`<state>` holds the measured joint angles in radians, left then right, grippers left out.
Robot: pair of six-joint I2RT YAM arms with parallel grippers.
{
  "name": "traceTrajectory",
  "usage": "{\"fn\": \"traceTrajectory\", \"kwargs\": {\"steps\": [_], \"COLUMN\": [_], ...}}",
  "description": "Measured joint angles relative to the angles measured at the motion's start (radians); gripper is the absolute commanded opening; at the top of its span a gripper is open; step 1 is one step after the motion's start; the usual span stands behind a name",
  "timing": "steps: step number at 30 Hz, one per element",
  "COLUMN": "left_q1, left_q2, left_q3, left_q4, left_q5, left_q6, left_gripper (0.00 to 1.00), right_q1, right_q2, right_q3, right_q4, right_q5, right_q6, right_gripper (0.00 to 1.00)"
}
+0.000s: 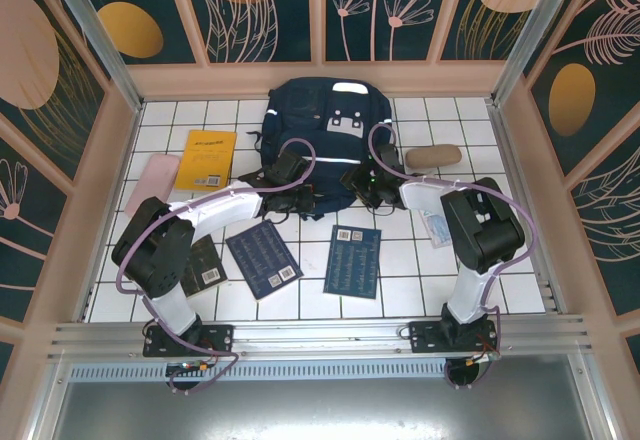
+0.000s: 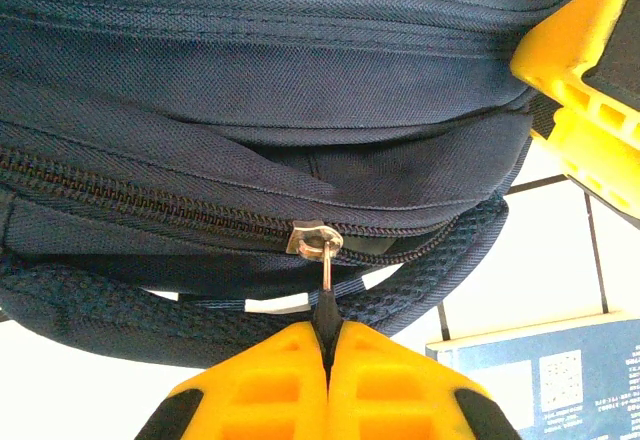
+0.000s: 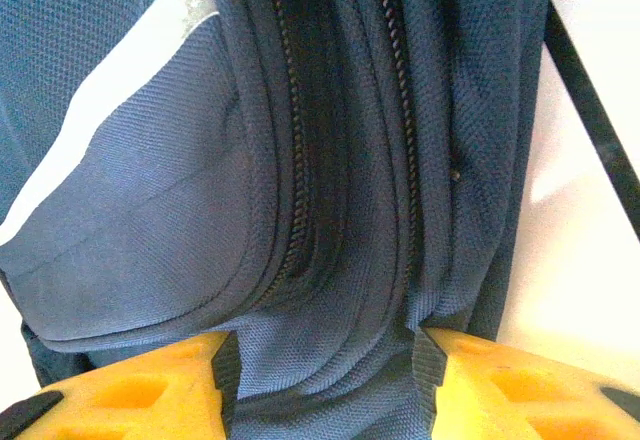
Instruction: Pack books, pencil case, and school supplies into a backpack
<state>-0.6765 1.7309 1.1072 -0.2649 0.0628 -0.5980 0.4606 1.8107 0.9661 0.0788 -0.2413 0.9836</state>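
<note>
The navy backpack (image 1: 325,125) lies at the back middle of the tiled table. My left gripper (image 2: 328,312) is shut on the dark pull tab hanging from the metal zipper slider (image 2: 313,239) at the bag's near edge. My right gripper (image 3: 325,370) is open over the backpack fabric (image 3: 330,290) beside a zipper line. The bag's opening gapes a little above the slider. A yellow book (image 1: 211,158), two navy books (image 1: 263,259) (image 1: 352,260) and a blackish book (image 1: 205,265) lie flat. A pink case (image 1: 152,182) and tan pouch (image 1: 432,155) sit at the sides.
A small pale item (image 1: 437,228) lies under the right arm's elbow. Wooden walls (image 1: 120,170) close in the table on three sides. In the left wrist view the other gripper's yellow finger (image 2: 585,80) is close at the upper right, with a navy book (image 2: 540,375) below it.
</note>
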Motion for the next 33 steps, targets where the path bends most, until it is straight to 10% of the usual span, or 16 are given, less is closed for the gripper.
{"fn": "traceTrajectory", "kwargs": {"steps": [12,19,33], "left_q1": [-0.004,-0.004,0.084], "left_q2": [0.0,0.0,0.0], "left_q3": [0.002,0.004,0.008], "left_q4": [0.0,0.0,-0.047], "left_q5": [0.008,0.007,-0.094], "left_q6": [0.0,0.001,0.061], "left_gripper": [0.0,0.0,0.0], "right_q1": [0.023,0.023,-0.108], "right_q2": [-0.04,-0.019,-0.066], "right_q3": [-0.024,0.003,0.061], "right_q4": [-0.029,-0.052,-0.182], "right_q5": [0.039,0.053,0.103], "right_q6": [0.022,0.023,-0.114], "right_gripper": [0.57,0.0,0.0]}}
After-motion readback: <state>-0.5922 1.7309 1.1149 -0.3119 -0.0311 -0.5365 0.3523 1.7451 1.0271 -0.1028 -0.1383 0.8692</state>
